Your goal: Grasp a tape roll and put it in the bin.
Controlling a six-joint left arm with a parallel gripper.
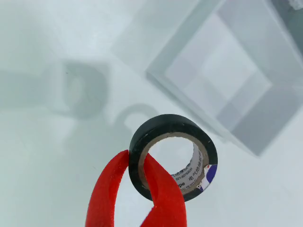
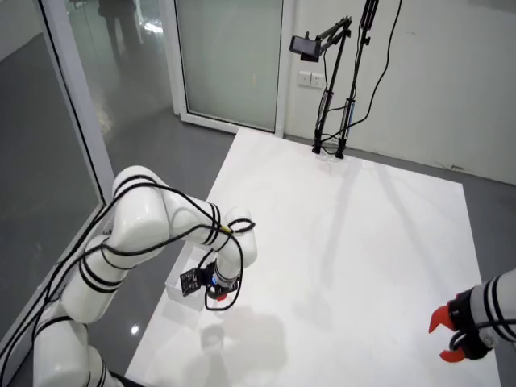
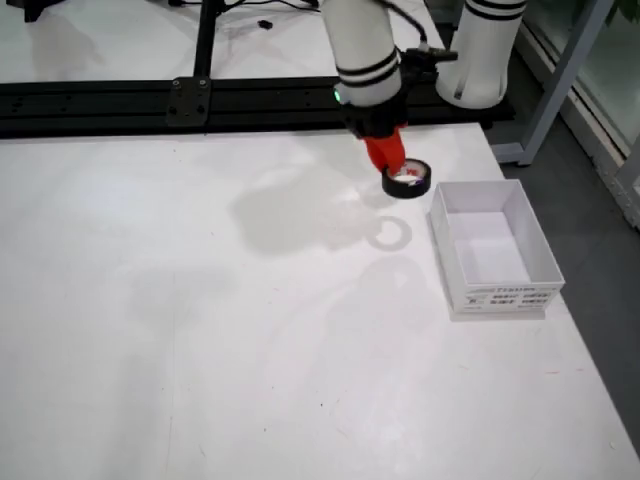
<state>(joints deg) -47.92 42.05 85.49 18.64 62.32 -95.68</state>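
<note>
Red tool [image 1: 137,189] fingers, two of them, pinch the wall of one black tape roll [image 1: 173,156], one inside its hole, one outside, low centre in the gripper view; one white bin [image 3: 492,247] sits on the bench [image 3: 200,300] upper right

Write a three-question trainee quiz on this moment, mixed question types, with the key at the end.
1. True or false: the black tape roll already lies inside the white bin.
2. How does the gripper grasp the roll? A) both red fingers squeeze its outer sides; B) one finger passes through the hole, one stays outside the wall; C) it presses on the roll from above without gripping.
3. In the view across the table, what lies on the white table just below the roll?

Key
1. False: it hangs in the gripper above the table, beside the bin.
2. B.
3. The roll's ring-shaped shadow.
</note>
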